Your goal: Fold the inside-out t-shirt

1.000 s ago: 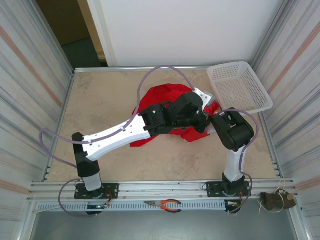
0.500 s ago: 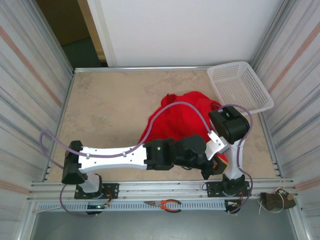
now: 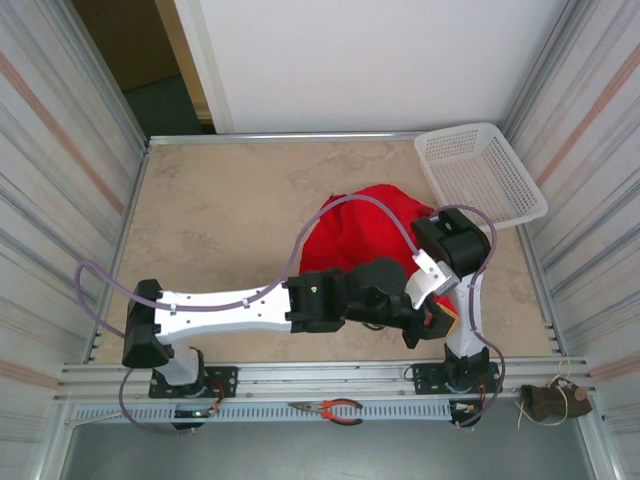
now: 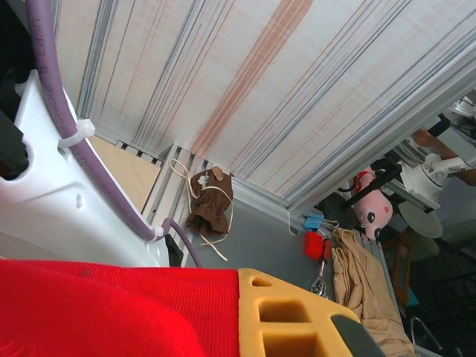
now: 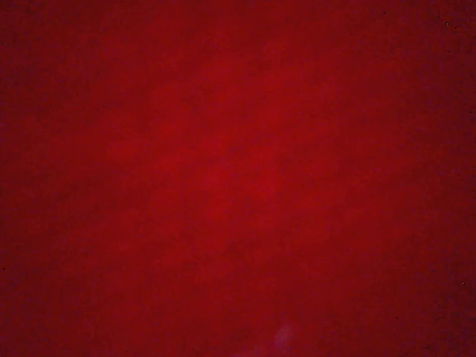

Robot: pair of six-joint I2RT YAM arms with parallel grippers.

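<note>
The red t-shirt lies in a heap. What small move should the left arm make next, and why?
Probably draw the left pincer, shut on the t-shirt, slowly leftward over the table. The cloth is bunched in a heap at the right, nowhere flat, so it needs spreading first.

We see the inside-out t-shirt (image 3: 365, 222) heaped on the bench (image 3: 220, 210), right of centre. Behind it and to its right, a basket (image 3: 480, 175) occupies the bench's far right corner. The left arm (image 3: 230, 305) lies along the near edge, reaching right. The left claw (image 3: 432, 325) sits before the heap, just beside the right arm (image 3: 455, 250), with cloth against one finger (image 4: 297, 320). Pliers (image 3: 330, 408) lie on the frame rail (image 3: 120, 412) before the bench, between the two bases. A small bundle (image 3: 548, 400) lies at the rail's right end.
</note>
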